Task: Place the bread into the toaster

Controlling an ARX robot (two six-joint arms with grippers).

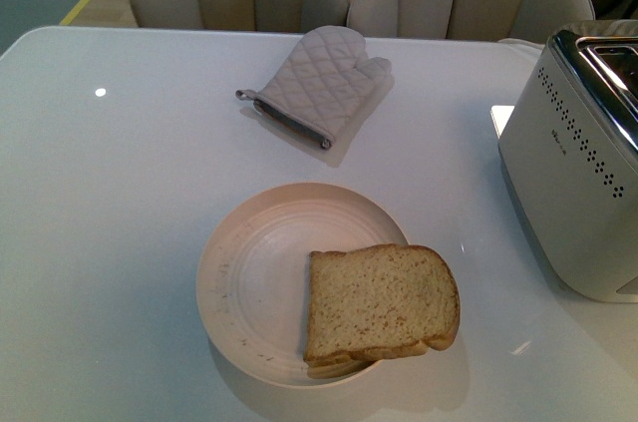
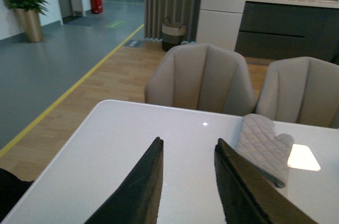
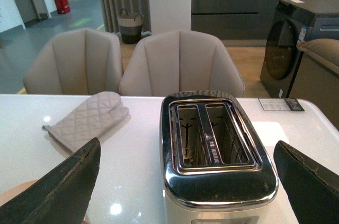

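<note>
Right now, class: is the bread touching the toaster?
Apart. The front view shows bare table between the bread on its plate and the toaster.

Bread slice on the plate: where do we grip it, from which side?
Likely best: grip the rounded crust end of the bread, which overhangs the rim of the plate on the toaster side. Come in low from that side with the right hand, one finger under the overhang, one on top: the slice lies flat, so elsewhere the plate blocks access beneath.
</note>
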